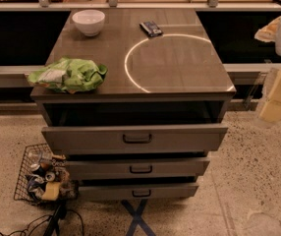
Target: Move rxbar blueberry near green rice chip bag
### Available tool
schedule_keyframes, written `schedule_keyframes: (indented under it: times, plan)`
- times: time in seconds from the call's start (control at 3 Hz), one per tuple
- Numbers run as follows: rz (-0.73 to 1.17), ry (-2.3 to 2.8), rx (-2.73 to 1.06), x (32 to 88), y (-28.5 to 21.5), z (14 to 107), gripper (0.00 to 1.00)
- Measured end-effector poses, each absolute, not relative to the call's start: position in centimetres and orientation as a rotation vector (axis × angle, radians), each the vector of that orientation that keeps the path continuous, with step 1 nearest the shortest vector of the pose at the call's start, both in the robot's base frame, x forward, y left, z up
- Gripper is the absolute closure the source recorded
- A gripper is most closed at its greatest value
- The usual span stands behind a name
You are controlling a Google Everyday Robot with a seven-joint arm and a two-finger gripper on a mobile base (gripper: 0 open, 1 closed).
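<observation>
One gripper (274, 104) hangs off the right table (180, 68) edge, rxbar blueberry (151, 28) well apart.

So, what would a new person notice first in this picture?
Probably the crumpled bright green foil chip bag on the front-left corner of the grey cabinet top, overhanging its edge. Next, the small dark blue snack bar near the back, right of a white round bowl. The pale gripper hangs beyond the cabinet's right side.
</observation>
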State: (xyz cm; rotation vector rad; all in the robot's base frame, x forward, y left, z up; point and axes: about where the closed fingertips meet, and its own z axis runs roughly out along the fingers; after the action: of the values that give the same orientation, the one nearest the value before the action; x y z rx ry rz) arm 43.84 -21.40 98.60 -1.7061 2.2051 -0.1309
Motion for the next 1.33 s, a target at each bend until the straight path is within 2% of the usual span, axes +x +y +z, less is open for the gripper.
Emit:
schedule_keyframes:
  times: [0.67,1.0,1.33]
  plan:
    - [-0.133,2.191,-1.663,44.6,-21.7,98.7,0.00]
    - [-0.137,2.151,-1.549,46.3,-22.5,98.7,0.00]
    - [-0.039,2.086,-1.301,50.4,-25.1,98.1,0.00]
